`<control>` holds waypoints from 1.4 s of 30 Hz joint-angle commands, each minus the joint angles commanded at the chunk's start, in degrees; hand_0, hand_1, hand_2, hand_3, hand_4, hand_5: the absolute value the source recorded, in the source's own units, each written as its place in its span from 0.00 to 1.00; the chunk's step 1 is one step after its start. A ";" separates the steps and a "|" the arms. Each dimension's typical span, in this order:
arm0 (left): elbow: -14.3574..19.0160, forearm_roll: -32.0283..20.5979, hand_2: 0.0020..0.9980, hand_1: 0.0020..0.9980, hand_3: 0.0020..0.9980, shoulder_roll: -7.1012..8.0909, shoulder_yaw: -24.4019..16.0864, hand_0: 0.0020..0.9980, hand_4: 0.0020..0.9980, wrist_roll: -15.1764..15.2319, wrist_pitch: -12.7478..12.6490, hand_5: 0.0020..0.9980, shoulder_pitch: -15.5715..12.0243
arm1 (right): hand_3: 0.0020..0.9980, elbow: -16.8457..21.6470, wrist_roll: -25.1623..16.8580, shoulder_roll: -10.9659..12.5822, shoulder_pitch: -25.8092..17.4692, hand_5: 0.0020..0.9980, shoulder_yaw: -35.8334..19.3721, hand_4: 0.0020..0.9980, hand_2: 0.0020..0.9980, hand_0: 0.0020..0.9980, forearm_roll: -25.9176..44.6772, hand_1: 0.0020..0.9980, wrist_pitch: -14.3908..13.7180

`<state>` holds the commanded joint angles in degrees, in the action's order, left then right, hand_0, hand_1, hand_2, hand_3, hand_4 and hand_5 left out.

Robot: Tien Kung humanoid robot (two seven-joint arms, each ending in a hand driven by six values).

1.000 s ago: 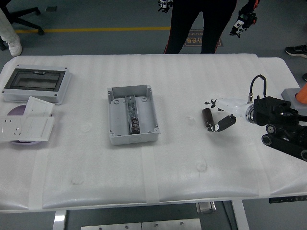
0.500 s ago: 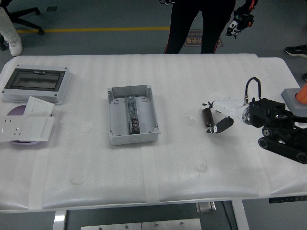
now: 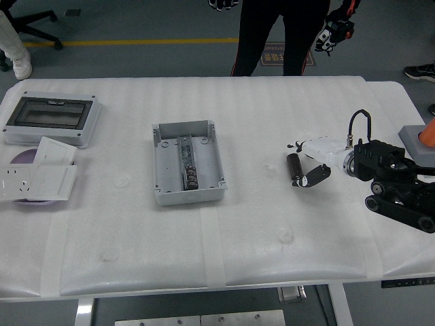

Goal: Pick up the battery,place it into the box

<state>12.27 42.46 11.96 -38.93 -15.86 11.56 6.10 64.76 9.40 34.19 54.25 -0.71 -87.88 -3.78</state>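
The battery (image 3: 295,168), a small black cylinder, lies on the white table right of centre. My right hand (image 3: 302,164), white with black fingertips, reaches in from the right edge and sits right at the battery. Its fingers are spread, the upper fingers (image 3: 298,145) just above the battery's top end and the thumb (image 3: 315,176) by its lower right side. The battery still rests on the table surface. The open grey box (image 3: 187,163) stands at the table's centre-left, with a terminal strip inside. My left arm is out of the picture.
A grey enclosure with a clear lid (image 3: 51,119) sits at the far left, with white socket panels (image 3: 37,178) in front of it. A grey block with an orange part (image 3: 418,139) is at the right edge. A person (image 3: 282,34) stands at the far side, gloved hand (image 3: 326,37) raised.
My right hand has barely moved, its fingers slightly closer around the battery. The battery and the box have not moved. The person's gloved hand has drifted left.
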 joint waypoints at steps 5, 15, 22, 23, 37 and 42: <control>0.00 -0.29 0.50 0.61 0.29 -0.01 0.54 0.38 0.45 0.28 -0.01 0.34 0.02 | 0.73 -0.17 -0.10 -0.16 -0.26 0.31 -0.19 0.59 0.69 0.81 0.06 0.66 0.18; -0.06 -0.65 0.50 0.61 0.29 -0.01 1.80 0.38 0.45 1.09 -0.15 0.34 0.14 | 0.72 0.17 -0.45 0.04 -0.22 0.28 0.04 0.55 0.68 0.80 1.11 0.65 -2.08; -0.05 0.46 0.50 0.61 0.29 -0.23 1.07 0.38 0.46 0.68 -0.05 0.35 -0.26 | 0.72 4.22 0.90 0.83 0.56 0.28 -5.58 0.55 0.67 0.80 -0.05 0.64 -2.65; -0.04 0.87 0.50 0.61 0.29 -0.28 0.67 0.38 0.46 0.48 0.00 0.35 -0.36 | 0.72 5.30 1.25 0.71 0.66 0.28 -6.87 0.55 0.67 0.80 -0.40 0.64 -2.67; -0.03 4.71 0.50 0.61 0.29 -0.36 -3.42 0.38 0.46 -2.01 0.74 0.35 -1.14 | 0.72 14.29 2.59 -11.29 -2.85 0.28 -20.24 0.55 0.67 0.79 -1.98 0.64 -5.13; -0.01 4.37 0.50 0.61 0.29 -0.48 -3.25 0.38 0.46 -2.44 0.99 0.35 -1.38 | 0.73 13.58 2.12 -13.78 -4.50 0.29 -18.27 0.57 0.68 0.79 -1.01 0.64 -5.67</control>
<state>12.27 46.82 11.48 -42.19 -18.31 12.55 4.73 78.35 11.52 20.41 49.75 -18.97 -88.89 -9.45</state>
